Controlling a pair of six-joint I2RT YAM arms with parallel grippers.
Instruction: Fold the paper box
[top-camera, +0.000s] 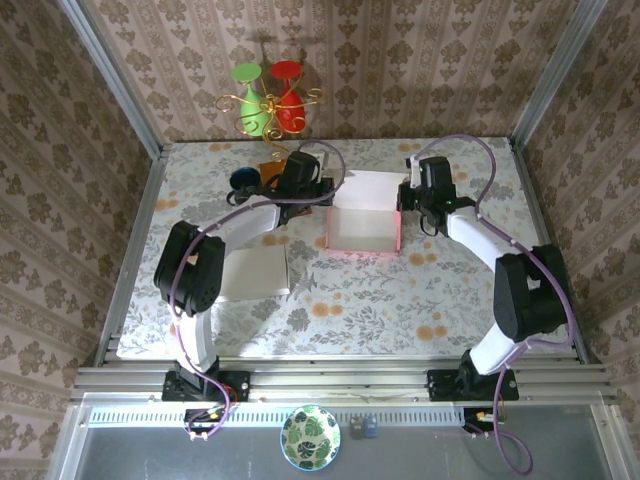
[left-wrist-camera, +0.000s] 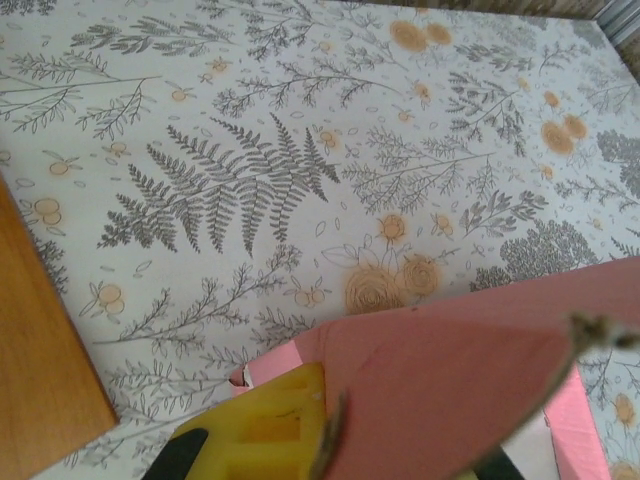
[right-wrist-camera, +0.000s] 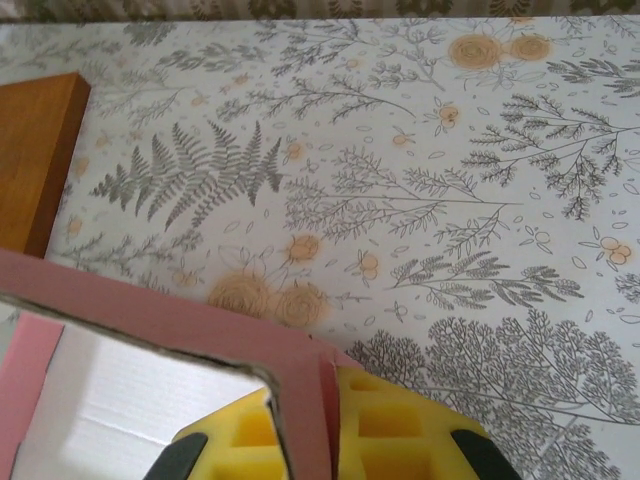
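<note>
The paper box (top-camera: 365, 243) stands mid-table, pink outside and white inside, its top open and a white flap held up behind it. My left gripper (top-camera: 320, 197) is shut on the flap's left side. In the left wrist view one yellow finger (left-wrist-camera: 262, 422) presses against the flap's pink side (left-wrist-camera: 450, 385), which hides the other finger. My right gripper (top-camera: 406, 200) is shut on the flap's right side. In the right wrist view the flap's pink side (right-wrist-camera: 310, 400) is pinched between both yellow fingers (right-wrist-camera: 400, 435), with the white inside (right-wrist-camera: 110, 410) to the left.
A wooden board (top-camera: 273, 165) and a dark blue object (top-camera: 243, 180) lie behind the left gripper. A white sheet (top-camera: 255, 272) rests under the left arm. A gold stand with green and red glasses (top-camera: 268, 100) is at the back. The floral tablecloth (top-camera: 400, 300) spreads in front.
</note>
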